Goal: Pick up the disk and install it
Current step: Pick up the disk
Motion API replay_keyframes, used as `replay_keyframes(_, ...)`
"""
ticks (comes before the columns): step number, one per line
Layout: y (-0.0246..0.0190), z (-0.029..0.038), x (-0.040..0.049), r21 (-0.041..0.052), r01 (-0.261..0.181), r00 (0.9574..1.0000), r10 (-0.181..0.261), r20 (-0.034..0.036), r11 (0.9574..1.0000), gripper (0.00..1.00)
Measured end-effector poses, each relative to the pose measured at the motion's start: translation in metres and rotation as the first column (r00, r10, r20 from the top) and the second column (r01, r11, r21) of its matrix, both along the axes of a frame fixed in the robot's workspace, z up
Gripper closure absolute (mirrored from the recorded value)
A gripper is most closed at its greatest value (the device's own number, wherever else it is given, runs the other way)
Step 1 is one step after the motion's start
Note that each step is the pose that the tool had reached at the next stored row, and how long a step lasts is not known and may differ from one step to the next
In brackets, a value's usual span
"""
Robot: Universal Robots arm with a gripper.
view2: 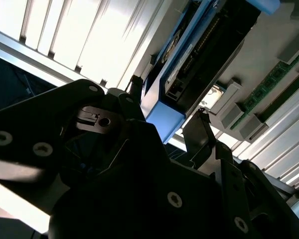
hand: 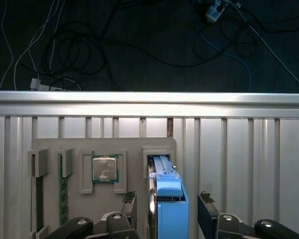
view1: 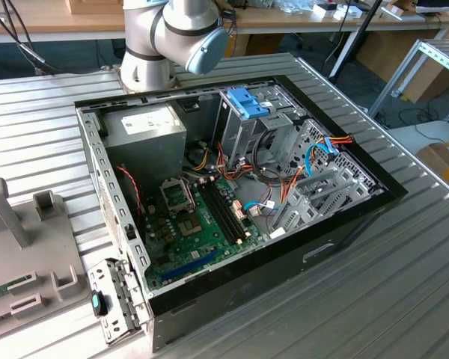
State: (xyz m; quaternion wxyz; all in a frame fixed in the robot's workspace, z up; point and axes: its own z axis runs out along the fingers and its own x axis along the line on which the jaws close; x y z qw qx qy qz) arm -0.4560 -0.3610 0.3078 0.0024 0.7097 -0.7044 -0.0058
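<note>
Now jaws wide apart, one either side of the disk (hand: 171, 211).

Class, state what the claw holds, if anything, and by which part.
Nothing: the open claw straddles the disk, which stands in its holder slot, fingers clear of both sides.

The disk (hand: 170, 209) is standing on edge in a slot of the grey holder plate (hand: 104, 144), bright blue carrier rails running along its edges (its dark underside is showing in the second wrist view).
</note>
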Motion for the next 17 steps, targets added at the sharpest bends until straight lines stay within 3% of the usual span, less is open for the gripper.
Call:
replay_keyframes(5, 0.0, -0.0002, 0.0, 0.0, 0.0, 1.0, 0.0, 0.0, 1.0, 0.4)
replay_keyframes(7, 0.0, -0.0002, 0.0, 0.0, 0.0, 1.0, 0.0, 0.0, 1.0, 0.49)
replay_keyframes(12, 0.0, -0.0004, 0.0, 0.0, 0.0, 1.0, 0.0, 0.0, 1.0, 0.49)
replay_keyframes(13, 0.0, -0.0004, 0.0, 0.0, 0.0, 1.0, 0.0, 0.0001, 1.0, 0.5)
replay_keyframes(14, 0.0, -0.0004, 0.0, 0.0, 0.0, 1.0, 0.0, 0.0, 1.0, 0.57)
replay_keyframes(17, 0.0, -0.0005, 0.0, 0.0, 0.0, 1.0, 0.0, 0.0, 1.0, 0.57)
